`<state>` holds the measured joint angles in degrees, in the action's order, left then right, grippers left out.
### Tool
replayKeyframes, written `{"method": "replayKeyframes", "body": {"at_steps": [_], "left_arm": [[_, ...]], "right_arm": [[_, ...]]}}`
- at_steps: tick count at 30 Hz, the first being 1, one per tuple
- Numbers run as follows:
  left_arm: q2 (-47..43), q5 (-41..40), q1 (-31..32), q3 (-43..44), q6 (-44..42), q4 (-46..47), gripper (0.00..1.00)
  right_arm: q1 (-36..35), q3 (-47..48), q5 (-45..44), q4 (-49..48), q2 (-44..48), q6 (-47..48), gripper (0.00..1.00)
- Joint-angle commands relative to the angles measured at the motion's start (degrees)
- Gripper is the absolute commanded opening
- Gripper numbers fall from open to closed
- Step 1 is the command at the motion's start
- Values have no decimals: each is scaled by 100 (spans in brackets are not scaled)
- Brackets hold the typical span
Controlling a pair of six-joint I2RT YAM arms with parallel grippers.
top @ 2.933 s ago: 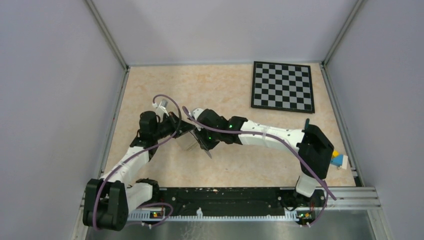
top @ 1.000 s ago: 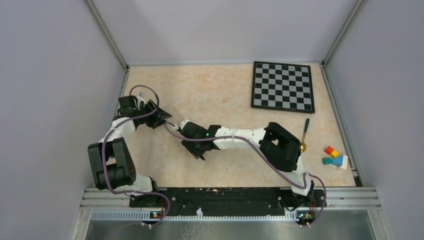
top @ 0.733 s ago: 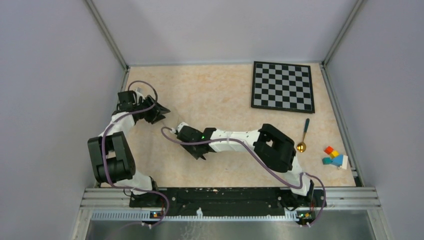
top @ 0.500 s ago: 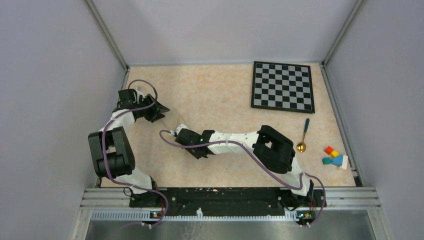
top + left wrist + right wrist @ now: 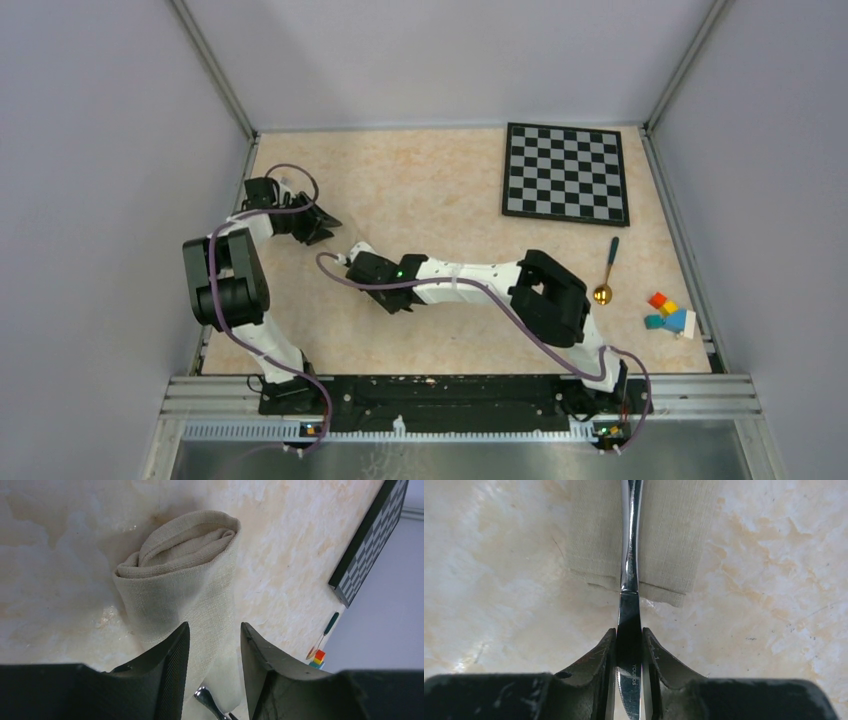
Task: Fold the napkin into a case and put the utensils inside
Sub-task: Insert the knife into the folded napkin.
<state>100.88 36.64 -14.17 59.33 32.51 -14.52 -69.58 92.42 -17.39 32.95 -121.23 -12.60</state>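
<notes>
The beige napkin, folded into a long narrow case, lies on the table between the two grippers; in the top view only a pale corner shows. My left gripper stands open astride its near end, one finger on each side. The silver knife lies lengthways along the cloth, and its handle tip shows between the left fingers. My right gripper is shut on the knife's blade just off the cloth's edge. The spoon lies far right.
A black-and-white checkered board sits at the back right. Small coloured blocks lie by the right edge, near the spoon's bowl. Metal rails and grey walls bound the table on the left, right and back.
My right gripper has closed on the knife's blade and shifted slightly left. The left arm's elbow has swung towards the back; its gripper stays at the napkin, jaws wider.
</notes>
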Motion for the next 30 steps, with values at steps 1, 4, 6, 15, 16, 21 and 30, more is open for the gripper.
{"method": "replayKeyframes", "body": {"at_steps": [1, 4, 6, 15, 16, 21, 30], "left_arm": [[1, 169, -20, 343, 1, 283, 47], [54, 225, -21, 482, 98, 380, 47], [163, 238, -18, 696, 122, 357, 47], [938, 353, 8, 1364, 315, 372, 47], [1016, 383, 17, 1408, 317, 373, 47], [1272, 395, 65, 1472, 339, 405, 46], [1320, 238, 76, 1350, 289, 399, 46]], "right_arm": [[-1, 673, 91, 295, 225, -228, 3], [83, 955, 257, 528, 58, -330, 3], [126, 1083, 281, 602, -50, -346, 3], [317, 1418, 356, 864, -308, -498, 0], [336, 1413, 344, 884, -313, -510, 0], [431, 1380, 352, 847, -347, -508, 0], [573, 1777, 433, 856, -739, -573, 0]]}}
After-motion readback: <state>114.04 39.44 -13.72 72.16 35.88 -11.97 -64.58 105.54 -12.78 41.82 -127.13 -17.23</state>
